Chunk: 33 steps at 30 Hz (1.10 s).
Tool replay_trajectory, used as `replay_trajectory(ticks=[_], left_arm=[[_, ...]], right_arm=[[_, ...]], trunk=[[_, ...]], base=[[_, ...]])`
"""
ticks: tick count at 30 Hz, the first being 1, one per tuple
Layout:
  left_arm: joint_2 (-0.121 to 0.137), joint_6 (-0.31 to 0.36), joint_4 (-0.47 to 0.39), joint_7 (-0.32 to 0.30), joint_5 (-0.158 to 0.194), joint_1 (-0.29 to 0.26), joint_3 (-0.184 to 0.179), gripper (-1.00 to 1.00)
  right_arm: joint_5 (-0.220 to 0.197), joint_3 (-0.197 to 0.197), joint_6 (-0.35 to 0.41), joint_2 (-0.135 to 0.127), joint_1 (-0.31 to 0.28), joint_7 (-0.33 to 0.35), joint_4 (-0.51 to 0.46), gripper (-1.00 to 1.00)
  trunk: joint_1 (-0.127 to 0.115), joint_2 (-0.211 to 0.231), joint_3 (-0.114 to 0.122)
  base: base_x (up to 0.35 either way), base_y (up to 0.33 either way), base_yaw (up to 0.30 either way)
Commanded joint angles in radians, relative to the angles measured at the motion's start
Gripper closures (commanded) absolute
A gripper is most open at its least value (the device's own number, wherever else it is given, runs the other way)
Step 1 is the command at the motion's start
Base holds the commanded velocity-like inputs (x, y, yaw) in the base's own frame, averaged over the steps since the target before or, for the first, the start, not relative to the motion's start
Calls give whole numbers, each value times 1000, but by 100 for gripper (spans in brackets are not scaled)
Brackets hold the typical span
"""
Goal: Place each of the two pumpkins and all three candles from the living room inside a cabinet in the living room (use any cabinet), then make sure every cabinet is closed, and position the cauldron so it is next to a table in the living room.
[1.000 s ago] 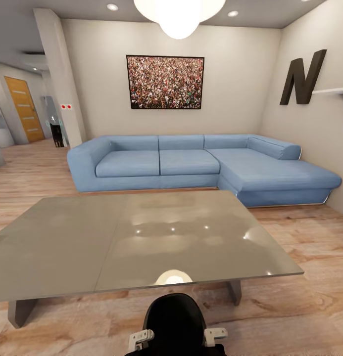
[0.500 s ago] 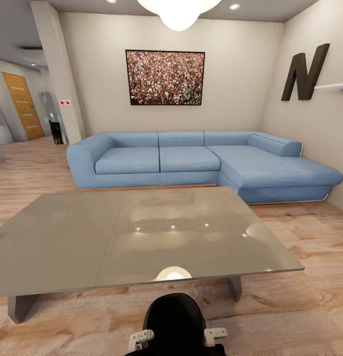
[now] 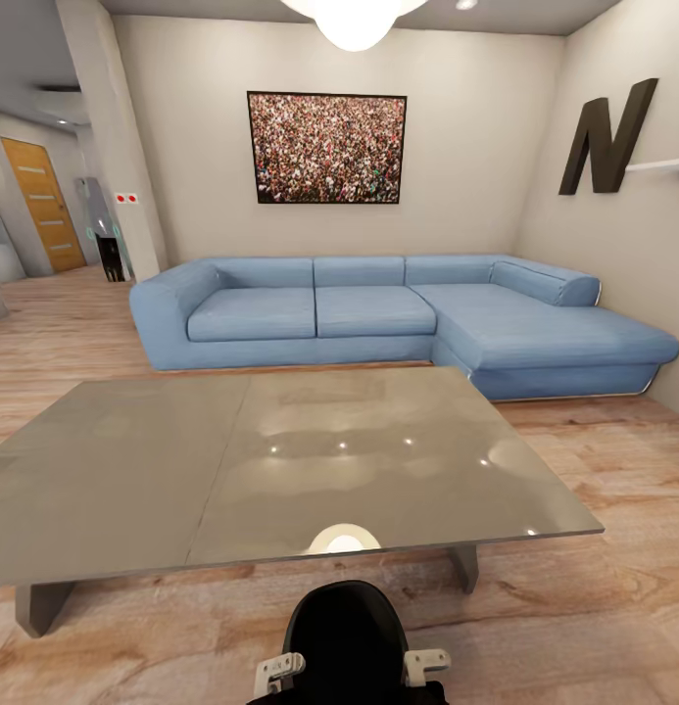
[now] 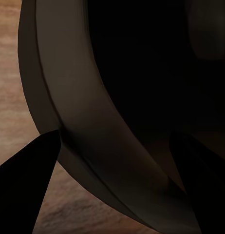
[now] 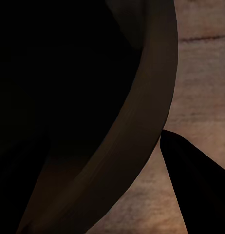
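Compared with the earlier head pictures, the whole scene has slid a little, the ceiling lamp [image 3: 354, 22] rising out of frame and the sofa [image 3: 378, 323] sitting slightly higher and wider, which reads as the camera moving, not the furniture. From the head view, the grey worktop [image 3: 261, 470] lies at twelve o'clock just ahead of the cauldron [image 3: 349, 636], a black round bulk low at six o'clock, between two pale fittings. Through the left wrist view, the cauldron's curved rim [image 4: 83, 126] sweeps close across the floor [image 4: 10, 87]; whether those jaws are clenched cannot be told. Through the right wrist view, the same rim [image 5: 146, 126] arcs the opposite way, jaw state likewise unreadable. Setting the pot down beside the worktop seems the likely next step.
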Motion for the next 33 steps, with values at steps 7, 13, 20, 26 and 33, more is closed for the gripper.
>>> replay_trajectory(ticks=[7,13,20,26,33], left_arm=[[5,-2,-4,-3,19,0,-20,100],[5,-2,-4,-3,19,0,-20,100],[5,-2,-5,-3,19,0,-20,100],[5,-2,-5,-3,19,0,-20,100],[5,-2,-5,-3,19,0,-20,100]], right_arm=[[-15,19,7,-1,0,19,1,100],[-15,19,7,-1,0,19,1,100],[-15,19,7,-1,0,19,1,100],[-15,19,7,-1,0,19,1,100],[-15,19,7,-1,0,19,1,100]], trunk=[[0,0,-1],[0,0,-1],[0,0,-1],[1,-1,-12],[1,-1,-12]], base=[[82,0,0],[27,0,0],[5,0,0],[0,0,0],[0,0,0]])
